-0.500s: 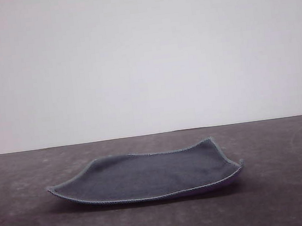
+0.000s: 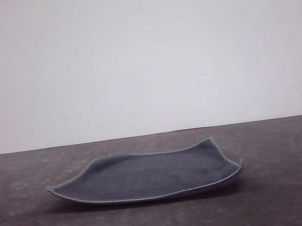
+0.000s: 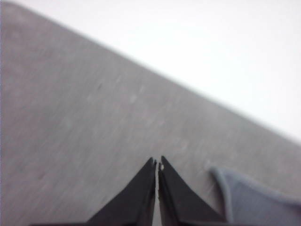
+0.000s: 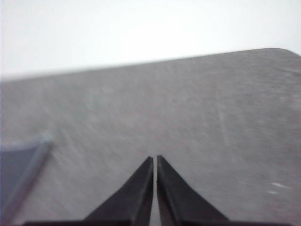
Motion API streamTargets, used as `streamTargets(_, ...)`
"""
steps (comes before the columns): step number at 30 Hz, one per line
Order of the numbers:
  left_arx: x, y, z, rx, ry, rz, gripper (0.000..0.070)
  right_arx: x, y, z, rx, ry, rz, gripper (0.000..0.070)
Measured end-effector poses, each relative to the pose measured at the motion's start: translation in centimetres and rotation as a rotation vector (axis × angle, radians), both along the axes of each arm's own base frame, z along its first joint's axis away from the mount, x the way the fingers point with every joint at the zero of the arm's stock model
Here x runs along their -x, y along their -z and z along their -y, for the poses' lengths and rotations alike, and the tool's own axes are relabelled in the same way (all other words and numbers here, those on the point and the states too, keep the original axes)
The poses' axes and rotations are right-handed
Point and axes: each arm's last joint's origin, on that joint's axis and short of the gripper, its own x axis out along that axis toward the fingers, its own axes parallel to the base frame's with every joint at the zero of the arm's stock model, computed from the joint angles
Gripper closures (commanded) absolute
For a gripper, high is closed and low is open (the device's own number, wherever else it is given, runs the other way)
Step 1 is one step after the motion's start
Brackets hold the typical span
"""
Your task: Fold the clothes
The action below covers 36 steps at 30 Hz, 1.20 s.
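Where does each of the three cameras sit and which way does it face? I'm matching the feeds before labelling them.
Front view: low, looking forward over the table at the cloth, dark grey face up, against a pale wall.
Left wrist view: on the left arm, looking past the shut left gripper at bare table, a cloth corner beside the fingers.
Right wrist view: on the right arm, past the shut right gripper, a cloth edge at the side.
Shared: the cloth and table appear in all three.
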Motion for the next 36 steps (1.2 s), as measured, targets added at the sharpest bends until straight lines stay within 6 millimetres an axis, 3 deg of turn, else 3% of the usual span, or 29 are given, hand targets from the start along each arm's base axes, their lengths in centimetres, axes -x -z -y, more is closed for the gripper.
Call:
streamTargets(4,0.1,-0.9,0.0,0.033,0.001,0.076,0.0699,0.2,-1.2,0.0,-0.116,-0.007,0.023,0.0694)
streamTargets(10,1.0,-4.1,0.0,0.042,0.001,0.061,0.0697,1.4,-5.4,-0.1,-0.158,-0.043,0.081,0.0694)
streamTargets(20,1.4,-8.6,0.0,-0.038,0.013,-0.32,0.0697,0.7,-9.9,-0.4,-0.102,-0.145,-0.182,0.0694)
streamTargets(29,-2.2,-8.8,0.5,-0.061,0.208,-0.623,0.0698,-2.8,-8.5,-1.2,-0.07,-0.308,-0.431,0.0694)
streamTargets(36,-4.4,-9.2,1.8,-0.156,0.371,-0.651,0.0697,-3.3,-8.2,-2.7,-0.045,-0.419,-0.46,0.0694)
